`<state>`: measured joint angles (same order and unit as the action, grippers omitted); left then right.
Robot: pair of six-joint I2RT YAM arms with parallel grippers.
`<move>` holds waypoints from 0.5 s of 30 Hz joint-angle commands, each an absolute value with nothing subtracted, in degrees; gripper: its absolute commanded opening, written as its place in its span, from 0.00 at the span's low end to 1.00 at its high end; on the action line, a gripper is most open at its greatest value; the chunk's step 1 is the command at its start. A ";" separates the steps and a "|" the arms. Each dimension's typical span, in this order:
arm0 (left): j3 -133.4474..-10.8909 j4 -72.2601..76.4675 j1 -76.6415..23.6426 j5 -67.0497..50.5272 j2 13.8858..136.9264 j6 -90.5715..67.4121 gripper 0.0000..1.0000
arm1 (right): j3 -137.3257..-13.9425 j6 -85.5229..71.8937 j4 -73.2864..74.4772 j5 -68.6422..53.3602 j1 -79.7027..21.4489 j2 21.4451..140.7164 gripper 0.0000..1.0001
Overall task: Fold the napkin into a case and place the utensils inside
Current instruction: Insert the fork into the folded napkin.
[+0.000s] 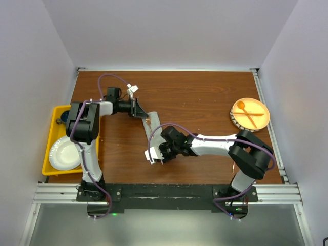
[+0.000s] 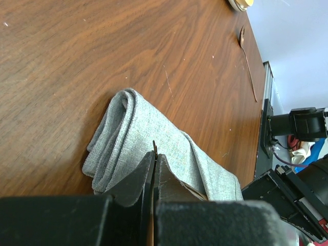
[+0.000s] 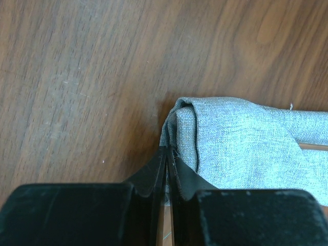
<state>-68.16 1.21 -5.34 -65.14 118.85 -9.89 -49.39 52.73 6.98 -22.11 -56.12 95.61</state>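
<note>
The napkin (image 1: 151, 134) lies as a narrow, layered grey strip, the case, in the middle of the wooden table. My left gripper (image 1: 138, 108) is at its far end and my right gripper (image 1: 155, 156) at its near end. In the left wrist view the left gripper (image 2: 154, 154) is shut over the napkin (image 2: 138, 123), and a thin copper-coloured sliver sticks out between its fingertips. The right gripper (image 3: 167, 149) pinches a corner edge of the napkin (image 3: 241, 138). A copper spoon (image 2: 249, 66) lies loose on the table beyond.
An orange plate (image 1: 250, 114) carrying an orange spoon and fork sits at the right edge of the table. A yellow tray (image 1: 48, 143) off the left side holds a white plate (image 1: 66, 152). White walls enclose the table.
</note>
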 commanded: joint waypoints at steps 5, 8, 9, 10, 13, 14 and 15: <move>-66.88 1.15 -5.89 -65.74 116.10 -7.65 0.00 | -50.01 52.03 4.39 -20.74 -56.16 95.71 0.08; -67.23 0.09 -5.89 -65.39 115.93 -5.98 0.04 | -50.10 52.12 4.92 -20.92 -56.25 95.54 0.09; -67.32 -0.70 -5.89 -65.22 115.75 -5.72 0.10 | -50.01 52.21 5.10 -21.09 -56.34 95.45 0.10; -67.50 -1.83 -5.89 -64.95 115.58 -5.28 0.13 | -50.10 52.29 5.18 -21.27 -56.25 95.45 0.10; -67.94 -2.02 -5.89 -63.90 114.79 -4.75 0.25 | -50.18 52.56 5.71 -21.53 -56.25 95.19 0.11; -68.20 -1.93 -5.89 -63.55 114.44 -4.75 0.27 | -50.19 52.65 6.15 -21.62 -56.25 95.01 0.12; -68.29 -2.02 -5.89 -63.11 113.82 -4.57 0.31 | -50.27 52.82 6.24 -21.71 -56.25 94.92 0.13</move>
